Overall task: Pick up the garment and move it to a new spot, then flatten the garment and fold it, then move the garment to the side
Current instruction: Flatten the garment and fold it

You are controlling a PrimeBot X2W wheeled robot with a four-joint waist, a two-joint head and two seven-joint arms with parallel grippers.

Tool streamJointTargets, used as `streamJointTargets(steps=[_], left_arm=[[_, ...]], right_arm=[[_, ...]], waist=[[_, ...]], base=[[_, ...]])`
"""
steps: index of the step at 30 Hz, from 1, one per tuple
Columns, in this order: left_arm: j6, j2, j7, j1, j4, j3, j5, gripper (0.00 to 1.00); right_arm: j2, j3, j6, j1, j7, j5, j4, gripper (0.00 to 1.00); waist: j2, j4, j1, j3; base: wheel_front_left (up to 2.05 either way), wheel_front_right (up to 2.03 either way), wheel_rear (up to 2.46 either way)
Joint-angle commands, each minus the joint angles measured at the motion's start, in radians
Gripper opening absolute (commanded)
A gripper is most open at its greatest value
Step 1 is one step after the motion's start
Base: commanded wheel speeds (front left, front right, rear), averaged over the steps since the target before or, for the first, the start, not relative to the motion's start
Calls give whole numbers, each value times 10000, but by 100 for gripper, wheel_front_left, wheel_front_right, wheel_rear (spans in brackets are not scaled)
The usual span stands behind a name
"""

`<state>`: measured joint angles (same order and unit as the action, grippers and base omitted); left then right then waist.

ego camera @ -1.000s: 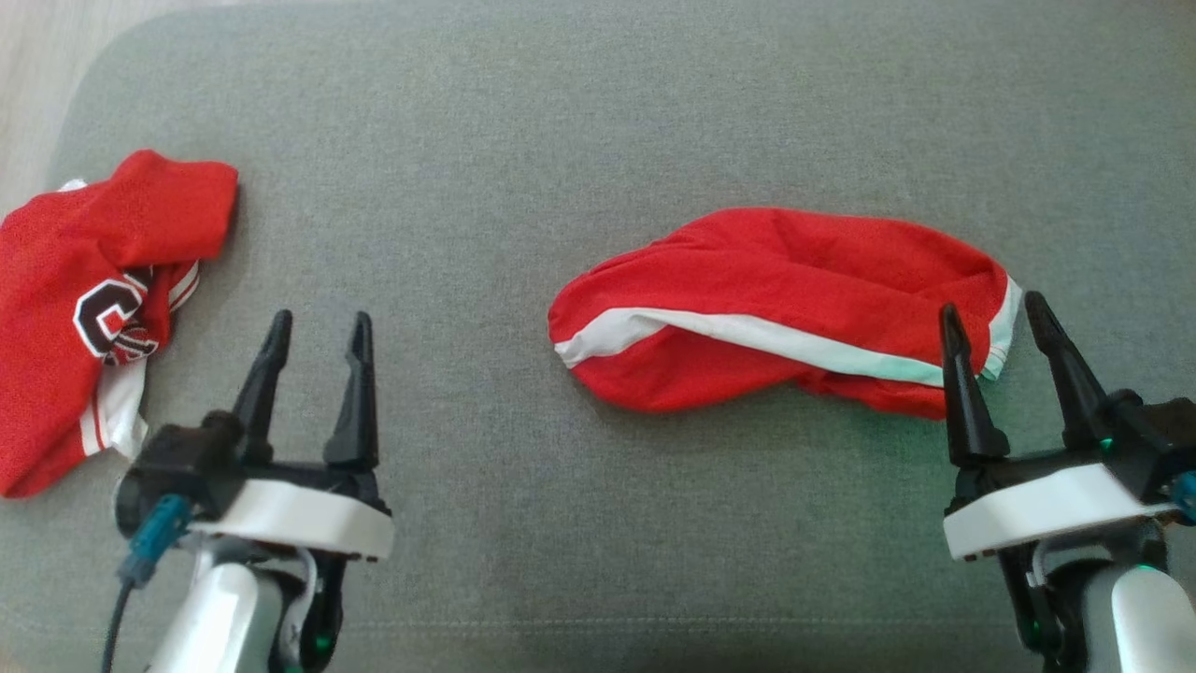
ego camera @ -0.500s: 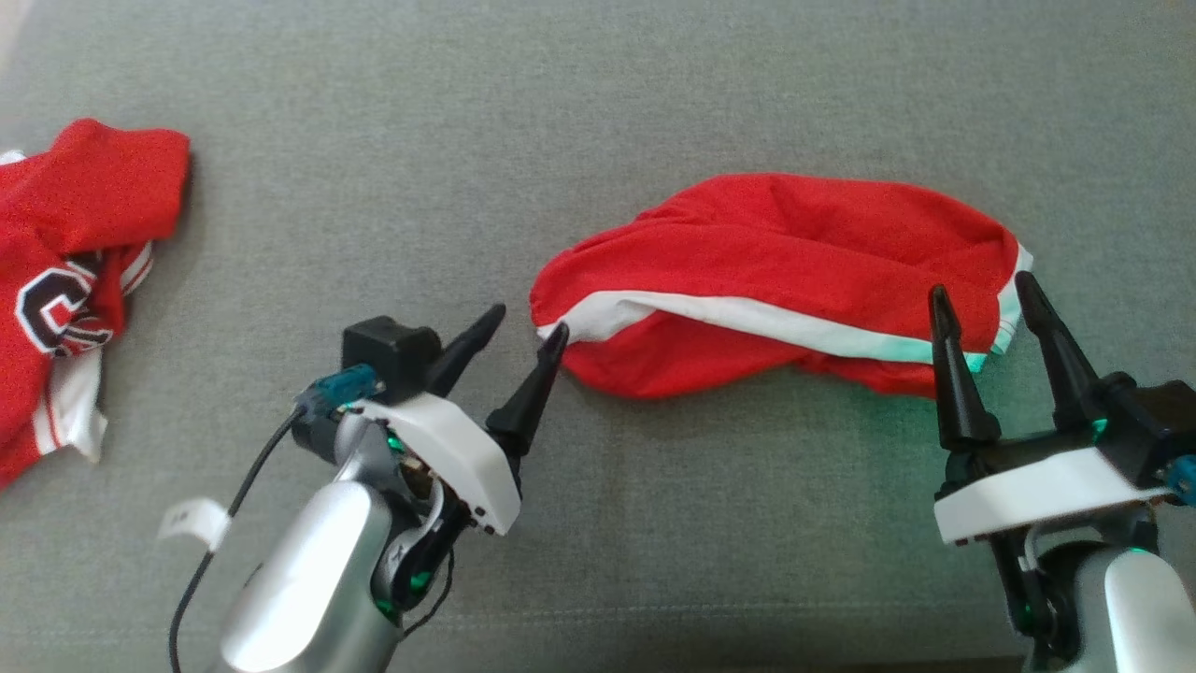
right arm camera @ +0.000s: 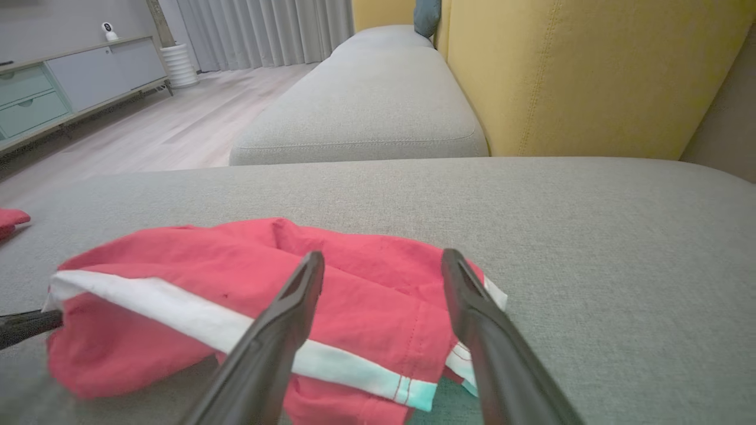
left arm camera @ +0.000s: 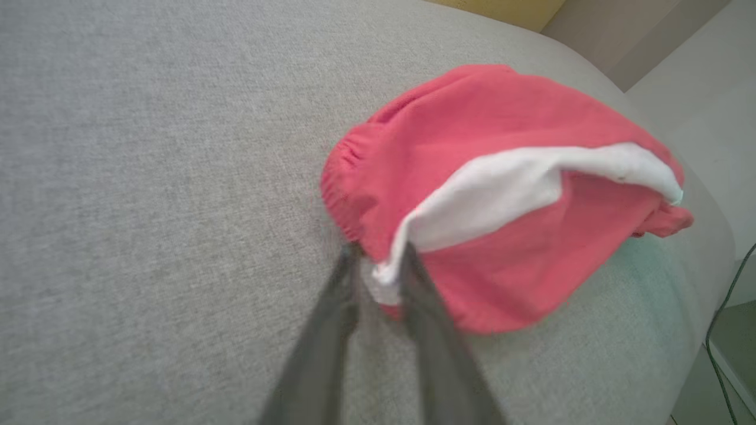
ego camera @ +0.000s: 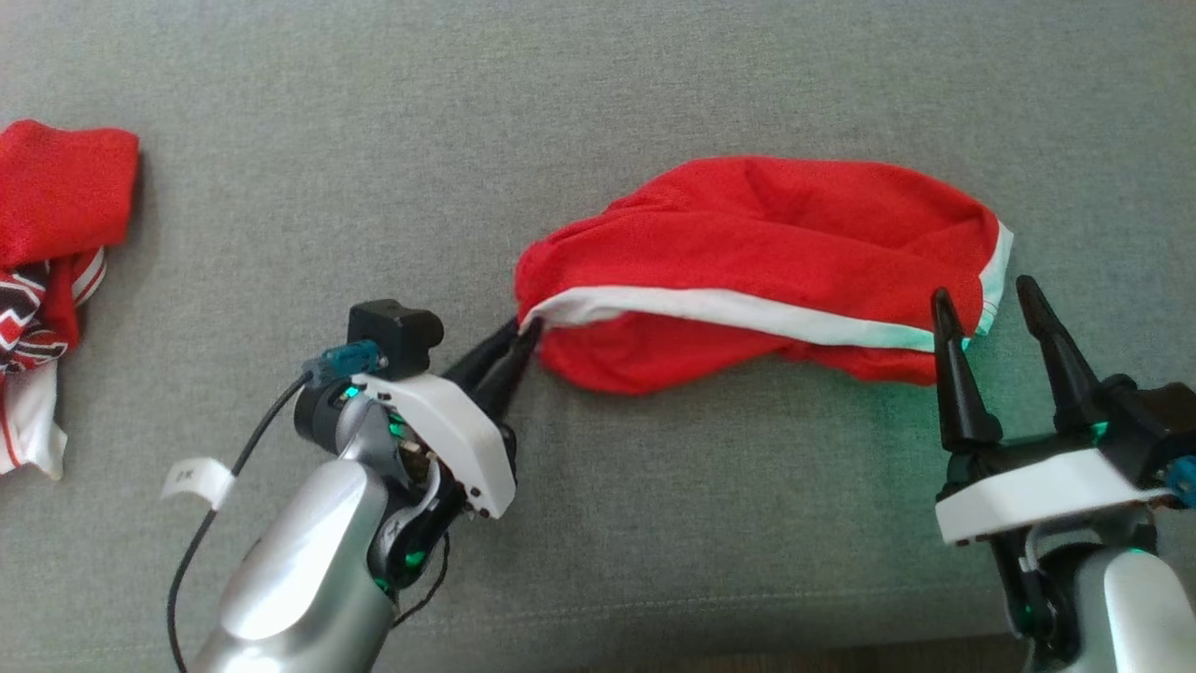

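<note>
A red knit garment with a white side stripe (ego camera: 766,252) lies bunched on the grey woven seat cushion (ego camera: 598,93), in its right half and well in from every edge. Its long axis runs left to right, roughly parallel to the cushion's near edge. The end with the gathered, elastic-looking edge points to the robot's left and the stitched hem points right, so it is probably a pair of shorts lying sideways. The left gripper (ego camera: 514,341) reaches in low from the near-left. In the left wrist view its two dark fingers (left arm camera: 348,295) are drawn close together with the tip of the white stripe between them, so it appears to be pinching that end of the cloth. The right gripper (ego camera: 981,288) stands near the hem end with its fingers spread wide and pointing away from the near edge. They hold nothing, and the hem corner lies just beyond and between the tips. This looks like a grip at each end of the long axis, so the garment can come up stretched instead of in a lump. The right side's grasp is not yet made. A second crumpled red jersey with white trim and dark lettering (ego camera: 56,187) lies at the cushion's left edge, well apart.
</note>
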<state>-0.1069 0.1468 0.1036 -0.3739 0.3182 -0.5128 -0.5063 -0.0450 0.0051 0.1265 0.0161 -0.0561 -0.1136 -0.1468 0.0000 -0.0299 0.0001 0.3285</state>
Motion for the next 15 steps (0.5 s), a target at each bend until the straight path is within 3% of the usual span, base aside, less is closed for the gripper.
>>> streamJointTargets(steps=[1, 9, 15], left_arm=[[-66, 172, -97, -400, -286, 238, -65, 0], [-90, 236, -294, -428, -191, 75, -19, 0], [-47, 267, -351, -446, -192, 36, -9, 0]], right_arm=[[-53, 188, 42, 223, 0, 35, -271, 100], [-53, 532, 42, -434, -638, 316, -59, 100], [-53, 238, 42, -465, -687, 272, 134, 100]], waist=[[0, -5, -1, 3], [0, 9, -1, 6], [0, 5, -1, 57]], base=[[0, 0, 0], [0, 0, 0], [0, 0, 0]])
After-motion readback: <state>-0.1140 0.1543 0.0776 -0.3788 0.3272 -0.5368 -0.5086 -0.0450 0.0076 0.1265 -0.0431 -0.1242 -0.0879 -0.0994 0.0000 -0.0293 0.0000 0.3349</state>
